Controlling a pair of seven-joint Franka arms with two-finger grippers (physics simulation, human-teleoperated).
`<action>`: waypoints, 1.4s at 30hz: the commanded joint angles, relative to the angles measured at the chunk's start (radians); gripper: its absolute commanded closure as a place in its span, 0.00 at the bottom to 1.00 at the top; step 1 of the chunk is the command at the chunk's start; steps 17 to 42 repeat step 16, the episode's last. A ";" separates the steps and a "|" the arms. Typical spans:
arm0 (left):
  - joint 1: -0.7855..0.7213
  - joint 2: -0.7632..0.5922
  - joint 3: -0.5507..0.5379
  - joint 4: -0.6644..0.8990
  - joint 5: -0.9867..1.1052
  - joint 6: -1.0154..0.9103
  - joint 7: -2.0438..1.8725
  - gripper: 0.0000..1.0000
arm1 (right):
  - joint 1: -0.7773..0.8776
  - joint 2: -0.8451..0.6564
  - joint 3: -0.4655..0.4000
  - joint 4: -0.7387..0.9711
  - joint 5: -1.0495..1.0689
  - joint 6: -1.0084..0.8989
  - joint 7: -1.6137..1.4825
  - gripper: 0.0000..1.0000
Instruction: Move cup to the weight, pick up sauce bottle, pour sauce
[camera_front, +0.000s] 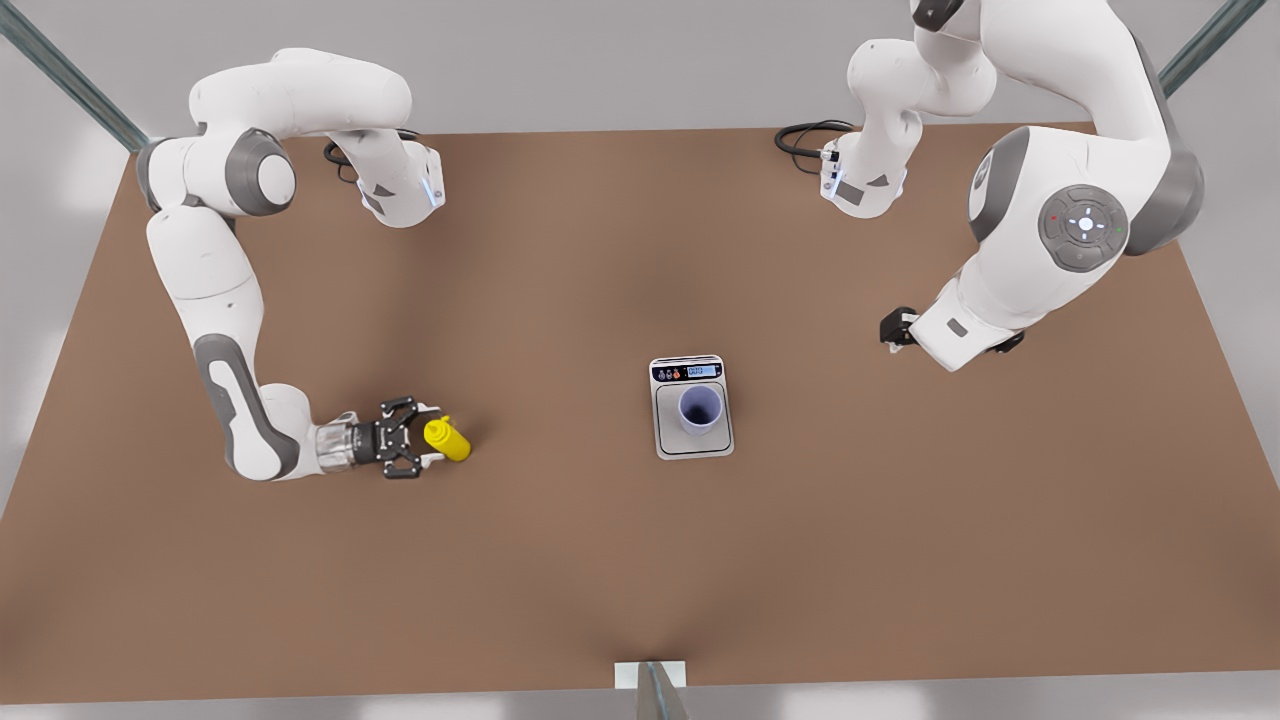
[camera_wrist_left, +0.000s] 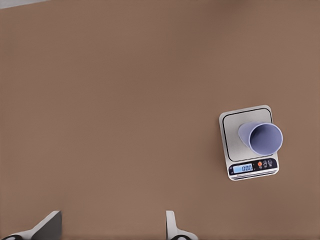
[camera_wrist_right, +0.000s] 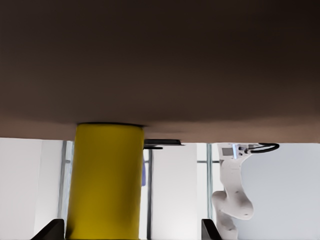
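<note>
The cup stands upright on the steel plate of the weight, near the middle of the brown table; the scale's blue display is lit. That first step looks done. Well apart, toward the front view's left, the sauce bottle stands on the table just ahead of the right gripper, which reaches in low and level with the tabletop. Its jaws are spread wide to either side of the bottle, and its own wrist view shows the yellow body close in front, with one dark fingertip at each side and no contact to be seen, so the claw holds nothing yet.

The left gripper waits high on the front view's right, looking down at the cup and scale from above; its pale fingertips stand wide apart and empty.

By this reckoning, the grasp, the lift, the carry to the cup and the pour all remain.
</note>
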 joint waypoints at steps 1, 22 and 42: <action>0.000 0.000 0.000 0.000 0.000 0.000 0.000 0.00 | 0.000 -0.002 -0.005 0.003 -0.001 0.000 0.001 0.00; 0.074 -0.063 -0.054 -0.057 -0.031 0.017 -0.003 0.00 | 0.360 -0.805 -0.032 0.135 -1.065 0.023 -0.345 0.00; 0.074 -0.063 -0.054 -0.057 -0.031 0.017 -0.003 0.00 | 0.360 -0.805 -0.032 0.135 -1.065 0.023 -0.345 0.00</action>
